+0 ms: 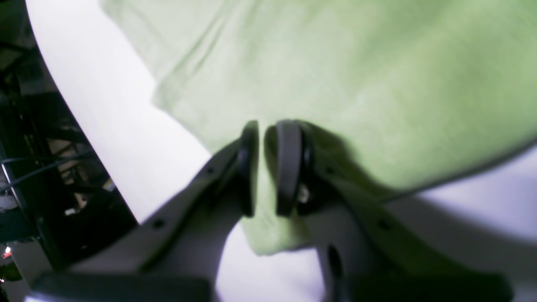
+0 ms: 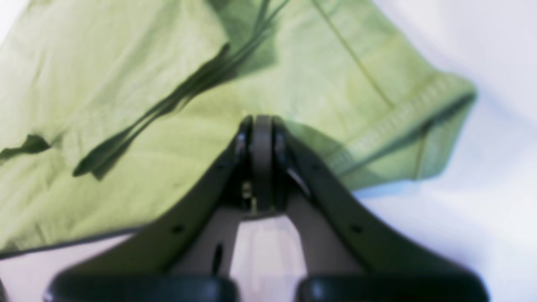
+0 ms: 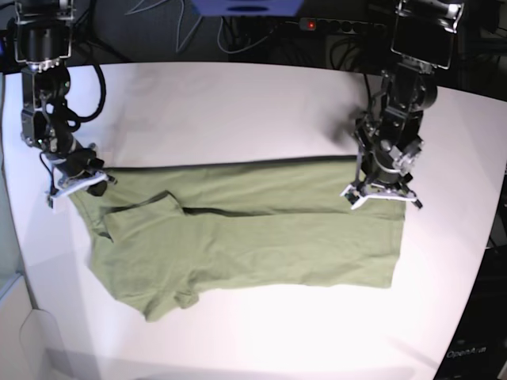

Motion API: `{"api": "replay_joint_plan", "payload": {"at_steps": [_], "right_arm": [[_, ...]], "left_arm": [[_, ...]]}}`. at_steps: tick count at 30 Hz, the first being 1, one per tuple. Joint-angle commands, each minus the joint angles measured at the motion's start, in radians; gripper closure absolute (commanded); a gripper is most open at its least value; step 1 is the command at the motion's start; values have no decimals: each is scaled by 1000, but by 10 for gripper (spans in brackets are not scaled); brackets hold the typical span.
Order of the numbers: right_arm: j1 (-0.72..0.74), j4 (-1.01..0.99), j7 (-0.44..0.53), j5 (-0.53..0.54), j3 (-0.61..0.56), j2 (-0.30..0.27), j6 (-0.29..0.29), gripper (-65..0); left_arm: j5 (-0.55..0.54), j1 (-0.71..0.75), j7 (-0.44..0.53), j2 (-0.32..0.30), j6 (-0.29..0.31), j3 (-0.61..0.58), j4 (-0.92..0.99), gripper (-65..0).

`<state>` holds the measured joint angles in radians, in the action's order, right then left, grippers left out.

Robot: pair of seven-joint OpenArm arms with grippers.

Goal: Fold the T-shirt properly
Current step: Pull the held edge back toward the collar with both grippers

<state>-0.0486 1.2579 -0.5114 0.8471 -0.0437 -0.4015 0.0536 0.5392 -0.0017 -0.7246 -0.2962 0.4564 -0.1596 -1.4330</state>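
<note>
The olive-green T-shirt (image 3: pixel 253 237) lies across the white table (image 3: pixel 238 103), its upper part folded down over the body along a long crease. My left gripper (image 3: pixel 381 195) is shut on the shirt's right end; in the left wrist view the cloth (image 1: pixel 356 84) is pinched between the pads (image 1: pixel 289 167) of the gripper (image 1: pixel 265 167). My right gripper (image 3: pixel 76 180) is at the shirt's left end. In the right wrist view this gripper (image 2: pixel 262 126) is shut at the cloth's (image 2: pixel 105 105) edge, next to a hemmed sleeve (image 2: pixel 419 121).
The table's curved edge (image 1: pixel 96 138) runs close to my left gripper, with dark frame and cables (image 1: pixel 37 167) beyond it. Cables and a power strip (image 3: pixel 317 24) lie behind the table. Bare white table surrounds the shirt.
</note>
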Motion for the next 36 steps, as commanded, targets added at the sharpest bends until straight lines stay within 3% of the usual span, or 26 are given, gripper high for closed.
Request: {"api": "replay_joint_plan", "payload": {"at_steps": [1, 5, 10, 19, 33, 36], "right_arm": [[-23, 9, -68, -19, -2, -7, -53, -6], [-89, 69, -56, -15, 3, -7, -57, -6], [-191, 85, -23, -15, 83, 22, -51, -6], [-317, 102, 30, -18, 90, 49, -50, -6], [-543, 319, 121, -19, 92, 71, -56, -6], [-583, 339, 144, -19, 87, 71, -56, -6]], "left_arm": [[-26, 10, -51, -4, 43, -1, 2, -84], [-29, 36, -42, -13, 45, -1, 1, -84], [-26, 99, 56, -42, 45, -1, -1, -84], [-26, 184, 66, -56, 41, 1, -44, -83], [-26, 317, 69, -56, 46, 84, -137, -83], [-26, 343, 107, -56, 46, 104, -139, -83]]}}
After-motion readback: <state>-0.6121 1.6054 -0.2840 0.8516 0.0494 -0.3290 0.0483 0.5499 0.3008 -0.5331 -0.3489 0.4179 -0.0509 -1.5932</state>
